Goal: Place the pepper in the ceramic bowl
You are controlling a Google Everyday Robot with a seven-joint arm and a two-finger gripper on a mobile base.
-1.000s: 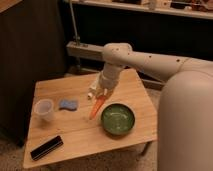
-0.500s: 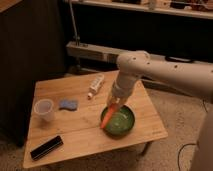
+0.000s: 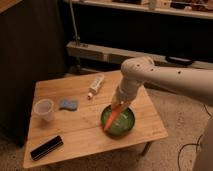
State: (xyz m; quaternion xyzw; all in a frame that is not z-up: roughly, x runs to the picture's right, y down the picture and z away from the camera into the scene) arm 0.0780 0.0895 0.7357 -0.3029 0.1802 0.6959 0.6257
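Note:
The orange-red pepper [image 3: 112, 117] hangs tip-down from my gripper [image 3: 120, 103], which is shut on its upper end. Its tip hangs above the front left rim of the green ceramic bowl [image 3: 125, 124], which stands at the front right of the wooden table [image 3: 80, 132]. The white arm comes in from the right and bends down over the bowl's back rim.
A white tube with a white cap [image 3: 96, 84] lies at the back of the table. A blue sponge [image 3: 68, 104] and a translucent plastic cup [image 3: 43, 110] are at the left. A black flat bar [image 3: 46, 147] lies at the front left corner.
My gripper has carried the pepper from the table's middle rightward and forward to above the bowl, and the pepper now hangs above the bowl.

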